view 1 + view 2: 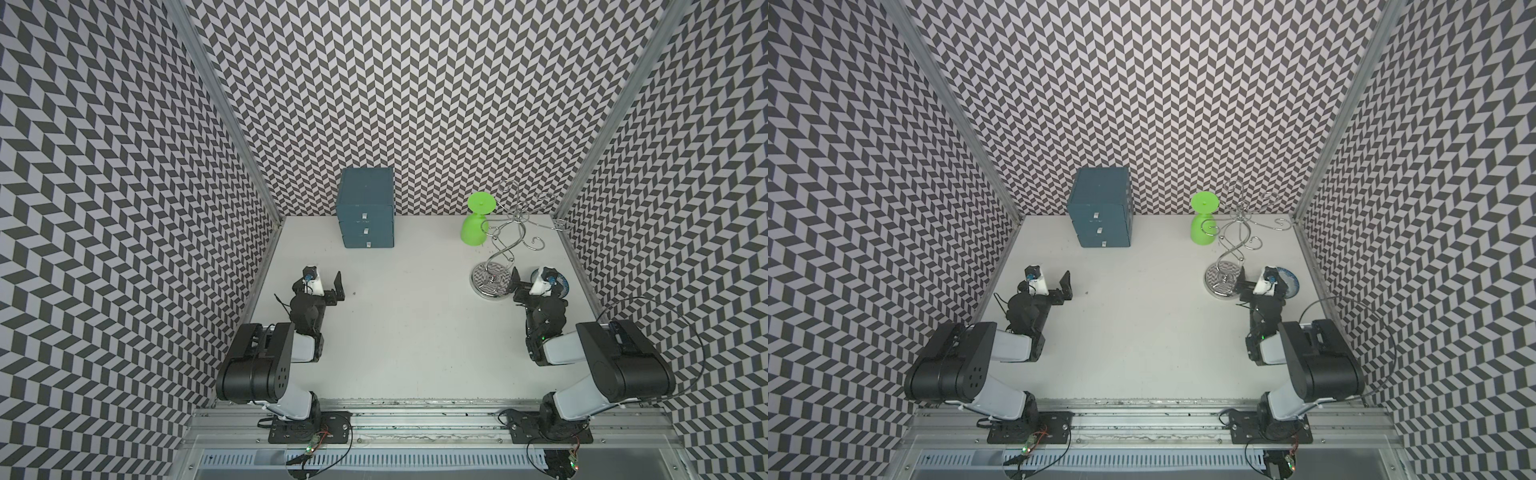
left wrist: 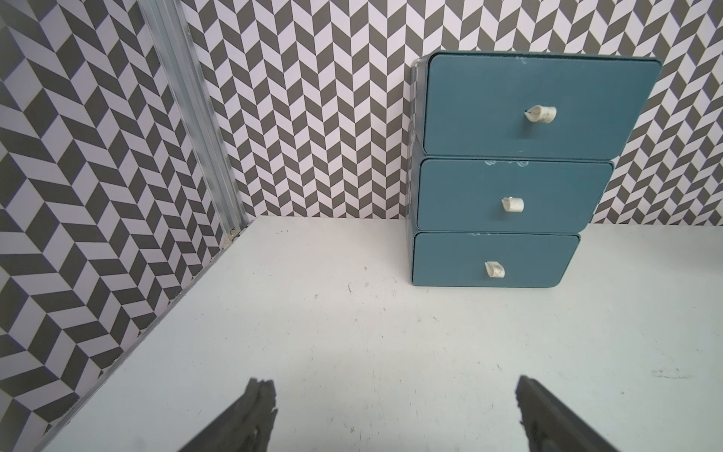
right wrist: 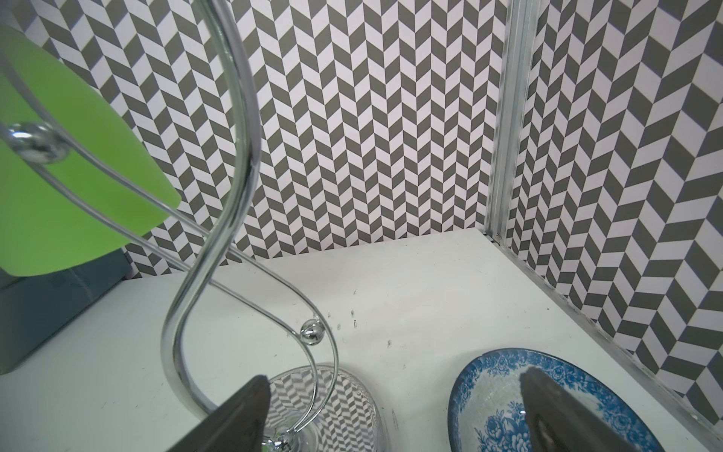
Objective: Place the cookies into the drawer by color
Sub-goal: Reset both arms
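Can't read any writing: just faint print on the pale curled pull tabs (image 2: 542, 114), too small to tell.

Spotted the drawer (image 1: 366, 210) (image 1: 1100, 216) in both top views at roughly 11 o'clock on the counter (image 1: 415, 332), backed right up against the chevron wall (image 1: 415, 104). Dark teal, boxy, three stacked tiers with rounded corners, all pushed in. Matte finish, with a few light scuffs near the top edges of the fronts in the left wrist view (image 2: 508, 188). Also peeking in as a blurry teal block in the right wrist view (image 3: 47, 313).

Got the left gripper (image 1: 326, 286) (image 2: 391, 385) at 9 o'clock, jaws spread wide, holding nothing, facing the drawer but well apart from it. Same deal for the right gripper (image 1: 530, 284) (image 3: 395, 377) at 3 o'clock: spread wide and empty. One finger in front of the mirrored round base of a chrome wire stand (image 1: 492, 282), the other in front of a blue-and-white floral plate (image 3: 489, 391).

Upside-down bright green goblet (image 1: 476, 226) at 1 o'clock, just beside the stand's curly arms. Smooth white counter, lightly speckled with dark scuffs.
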`<action>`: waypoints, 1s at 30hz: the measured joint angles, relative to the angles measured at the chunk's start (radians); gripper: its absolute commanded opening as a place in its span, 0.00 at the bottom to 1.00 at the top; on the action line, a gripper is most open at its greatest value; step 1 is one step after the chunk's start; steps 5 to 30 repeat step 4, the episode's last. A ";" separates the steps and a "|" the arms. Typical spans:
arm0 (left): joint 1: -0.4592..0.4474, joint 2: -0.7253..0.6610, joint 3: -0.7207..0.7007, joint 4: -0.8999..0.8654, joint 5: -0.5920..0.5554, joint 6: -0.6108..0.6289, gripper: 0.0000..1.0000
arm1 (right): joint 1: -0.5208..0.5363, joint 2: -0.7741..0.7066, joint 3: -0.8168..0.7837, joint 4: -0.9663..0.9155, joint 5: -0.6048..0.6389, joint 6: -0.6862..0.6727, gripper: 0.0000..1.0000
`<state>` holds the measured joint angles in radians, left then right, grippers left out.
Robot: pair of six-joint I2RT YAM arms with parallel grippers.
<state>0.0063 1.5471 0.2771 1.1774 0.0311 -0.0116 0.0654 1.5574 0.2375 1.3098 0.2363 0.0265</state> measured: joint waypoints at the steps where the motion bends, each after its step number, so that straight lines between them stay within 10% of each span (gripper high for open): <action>1: 0.000 0.000 0.000 0.000 0.000 0.000 0.99 | 0.000 0.000 0.000 0.000 0.001 0.000 1.00; 30: 0.000 0.000 0.000 0.000 0.000 0.000 0.99 | 0.000 0.001 0.000 0.002 0.002 0.000 1.00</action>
